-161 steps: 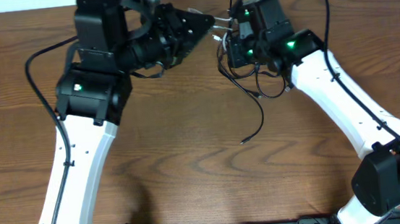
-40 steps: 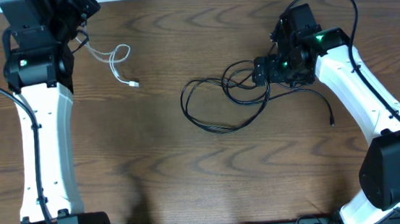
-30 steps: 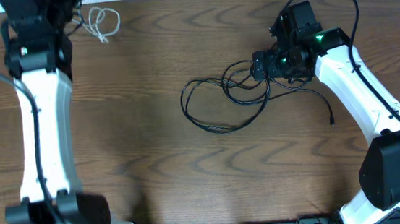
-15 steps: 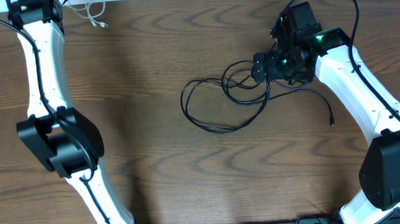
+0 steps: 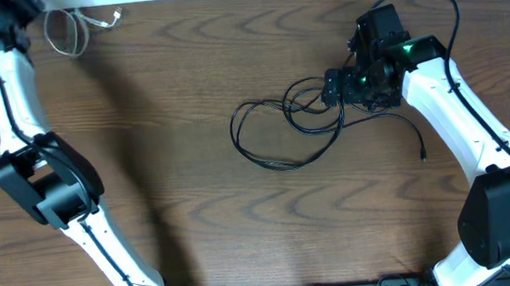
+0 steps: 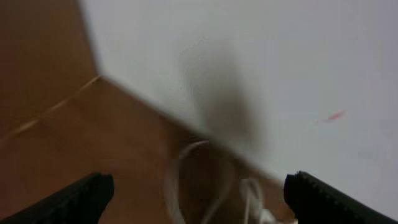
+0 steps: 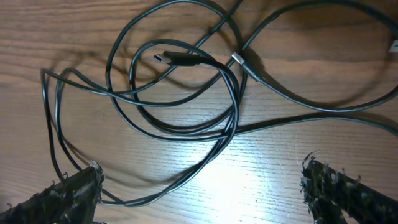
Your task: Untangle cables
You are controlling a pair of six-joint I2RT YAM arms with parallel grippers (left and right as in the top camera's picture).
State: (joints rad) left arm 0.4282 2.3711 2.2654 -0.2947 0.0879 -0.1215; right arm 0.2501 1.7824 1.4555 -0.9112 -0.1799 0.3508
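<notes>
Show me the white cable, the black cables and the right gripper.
white cable [image 5: 66, 35], overhead view, on its coiled loop.
black cables [image 7: 181, 60], right wrist view, on a plug end.
right gripper [image 7: 202, 175], right wrist view, midway between its fingertips.

Short cable [image 5: 75, 36] far back left; long cables [image 5: 308, 109] heaped centre-right

I see a brown wood-grain tabletop [image 5: 197, 222] carrying a white cable [image 5: 64, 34] coiled at its far left corner. Black cables [image 5: 295, 121] lie in a loose tangle right of centre, one end trailing toward the right edge.
</notes>
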